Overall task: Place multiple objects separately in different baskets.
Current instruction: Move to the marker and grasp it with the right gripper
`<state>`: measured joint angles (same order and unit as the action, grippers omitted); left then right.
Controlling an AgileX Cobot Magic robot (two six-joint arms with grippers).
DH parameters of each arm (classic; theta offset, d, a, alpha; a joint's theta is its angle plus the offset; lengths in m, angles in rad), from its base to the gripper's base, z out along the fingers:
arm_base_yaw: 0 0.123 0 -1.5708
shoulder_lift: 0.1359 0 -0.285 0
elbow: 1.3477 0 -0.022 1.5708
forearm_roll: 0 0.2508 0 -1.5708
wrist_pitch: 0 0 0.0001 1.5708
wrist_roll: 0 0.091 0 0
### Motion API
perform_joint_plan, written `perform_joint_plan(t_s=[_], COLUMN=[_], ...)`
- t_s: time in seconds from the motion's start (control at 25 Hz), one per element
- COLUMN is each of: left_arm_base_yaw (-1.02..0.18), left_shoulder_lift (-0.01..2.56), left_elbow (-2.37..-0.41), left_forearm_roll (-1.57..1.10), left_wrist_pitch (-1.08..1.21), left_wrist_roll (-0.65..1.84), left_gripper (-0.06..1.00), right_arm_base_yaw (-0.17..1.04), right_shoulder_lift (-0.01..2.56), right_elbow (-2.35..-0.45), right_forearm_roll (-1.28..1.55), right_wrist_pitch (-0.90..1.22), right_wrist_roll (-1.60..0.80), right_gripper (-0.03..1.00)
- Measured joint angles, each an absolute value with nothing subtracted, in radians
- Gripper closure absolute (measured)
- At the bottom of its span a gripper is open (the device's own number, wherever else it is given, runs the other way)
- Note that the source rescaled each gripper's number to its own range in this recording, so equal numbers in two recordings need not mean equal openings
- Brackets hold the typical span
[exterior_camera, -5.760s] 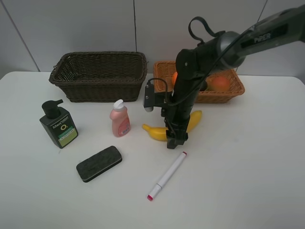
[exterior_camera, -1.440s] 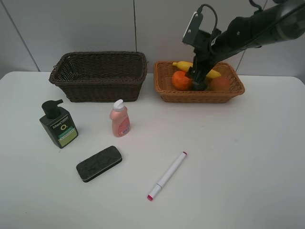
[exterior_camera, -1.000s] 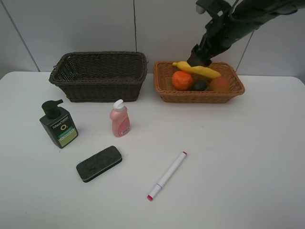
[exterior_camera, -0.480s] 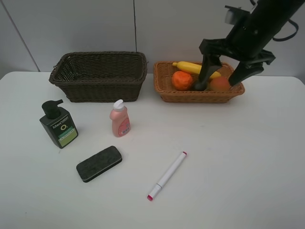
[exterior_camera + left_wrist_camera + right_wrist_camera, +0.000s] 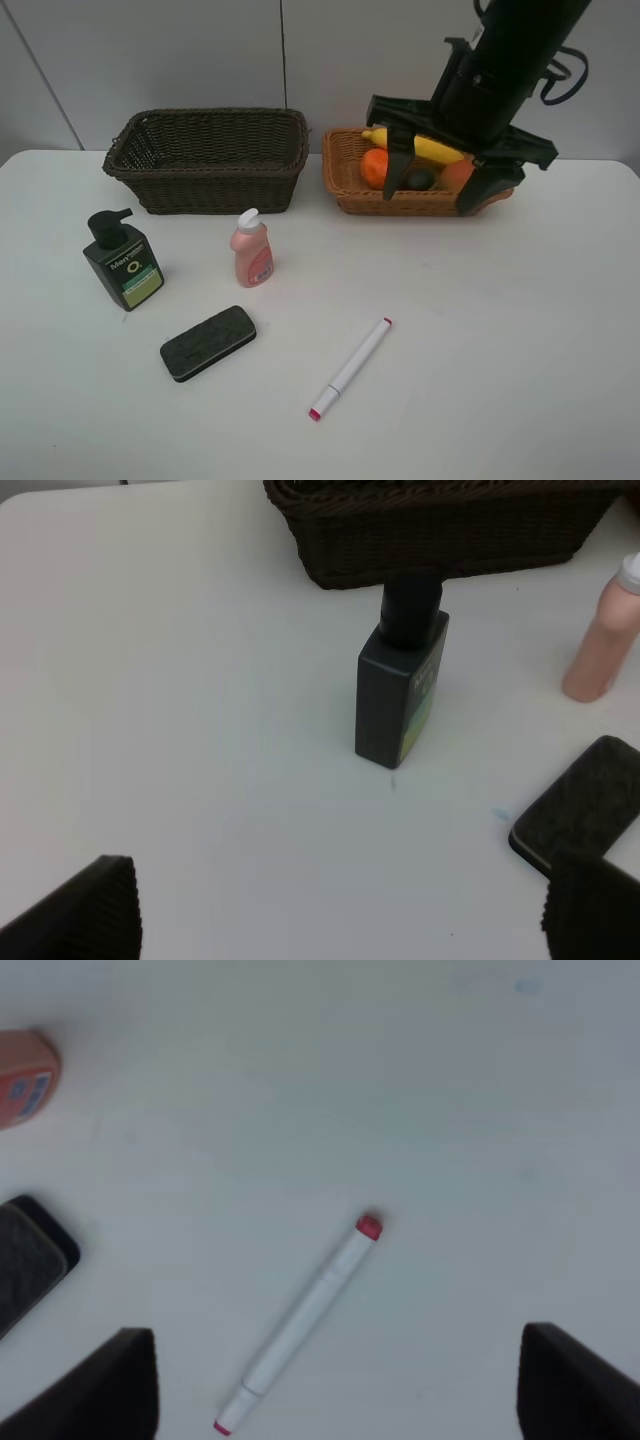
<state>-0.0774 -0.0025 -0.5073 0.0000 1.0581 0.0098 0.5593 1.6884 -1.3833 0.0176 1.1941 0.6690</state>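
Hovering over the table in front of the tan basket, our right hand stands spread and empty; the banana, orange, mangosteen and red-orange fruit lie inside that basket. Our left hand, also spread, holds nothing, with the pump bottle and eraser well left of the basket.

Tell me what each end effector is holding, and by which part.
Nothing is held. The right end effector and the left end effector both stand open and empty.
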Motion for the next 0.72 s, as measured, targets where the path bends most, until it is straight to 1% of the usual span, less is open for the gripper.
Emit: perform_joint_plan(t_s=[0.12,0.24,0.4,0.6,0.72], left_arm_base_yaw=[-0.077,-0.077,-0.077,-0.077,-0.077], left_shoulder_lift=[-0.003,-0.003,-0.003,-0.003,-0.003], left_elbow=[-0.507,-0.507,-0.507,-0.507,-0.507], left_forearm_roll=[0.000,0.000,0.000,0.005,0.000], left_wrist_pitch=[1.058,1.058,1.058,1.058,1.058], left_wrist_roll=[0.010,0.010,0.010,0.010,0.010], left_gripper=[-0.06,-0.06,-0.06,-0.06,-0.06], right_arm_base_yaw=[0.640,0.689,0.695,0.698,0.703], right_shoulder_lift=[1.708,1.732,1.737,1.737,1.737], right_elbow=[-1.367,-1.293,-1.149,-1.003,-0.948], right_forearm_roll=[-0.043,-0.055,-0.022,0.094,0.135], right_wrist_pitch=[1.179,1.095,0.918,0.717,0.668], right_wrist_roll=[0.826,0.920,0.989,1.002,1.003], right_gripper=[0.08,0.08,0.08,0.08,0.09])
